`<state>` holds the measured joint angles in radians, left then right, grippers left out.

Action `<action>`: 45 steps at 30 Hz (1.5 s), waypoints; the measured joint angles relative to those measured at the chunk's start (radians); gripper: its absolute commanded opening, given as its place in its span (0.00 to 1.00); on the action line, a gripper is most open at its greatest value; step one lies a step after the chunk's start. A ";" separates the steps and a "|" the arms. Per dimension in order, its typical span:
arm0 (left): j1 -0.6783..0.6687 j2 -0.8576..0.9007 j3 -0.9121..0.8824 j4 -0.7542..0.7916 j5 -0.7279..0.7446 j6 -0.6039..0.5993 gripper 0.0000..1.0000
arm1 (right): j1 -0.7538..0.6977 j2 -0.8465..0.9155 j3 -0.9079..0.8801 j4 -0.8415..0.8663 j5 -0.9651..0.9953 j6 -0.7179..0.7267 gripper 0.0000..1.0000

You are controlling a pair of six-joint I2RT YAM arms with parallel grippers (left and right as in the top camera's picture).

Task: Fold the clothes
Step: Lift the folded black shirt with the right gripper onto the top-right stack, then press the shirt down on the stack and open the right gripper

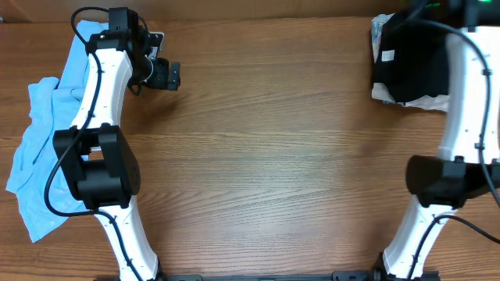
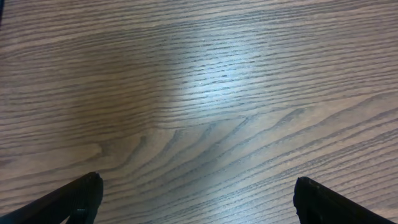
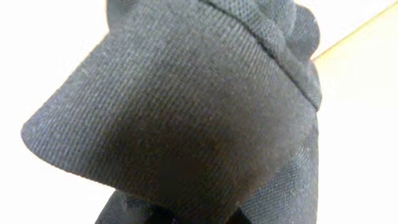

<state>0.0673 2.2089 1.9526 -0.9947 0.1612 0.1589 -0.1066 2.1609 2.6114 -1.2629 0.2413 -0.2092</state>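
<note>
A crumpled light-blue shirt (image 1: 39, 148) lies at the table's left edge, partly under my left arm. My left gripper (image 1: 167, 76) hovers just right of that shirt over bare wood. In the left wrist view my left gripper (image 2: 198, 186) is open, its fingertips (image 2: 87, 190) far apart with only wood grain between them. The black T-shirt (image 1: 414, 66) lies bunched at the far right corner. Black knit cloth (image 3: 186, 118) fills the right wrist view and gathers into my right gripper (image 3: 193, 218), which is shut on it. The jaws are mostly hidden by the fabric.
White fabric (image 1: 428, 102) shows at the edges of the black pile. The right arm (image 1: 469, 86) reaches over that pile to the far edge. The wooden table (image 1: 273, 156) spreads between both arms.
</note>
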 measured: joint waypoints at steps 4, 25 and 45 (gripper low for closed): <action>0.000 0.000 0.000 0.000 0.000 -0.023 1.00 | -0.090 0.007 -0.011 0.114 0.002 -0.116 0.04; 0.000 0.000 0.000 -0.003 0.000 -0.080 1.00 | -0.234 0.322 -0.020 0.277 -0.130 -0.376 0.04; 0.000 0.000 0.000 -0.001 -0.001 -0.086 1.00 | -0.083 0.322 -0.020 0.148 -0.156 -0.394 0.86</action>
<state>0.0673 2.2089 1.9526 -0.9955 0.1604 0.0727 -0.1898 2.4828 2.5916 -1.1152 0.0853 -0.6037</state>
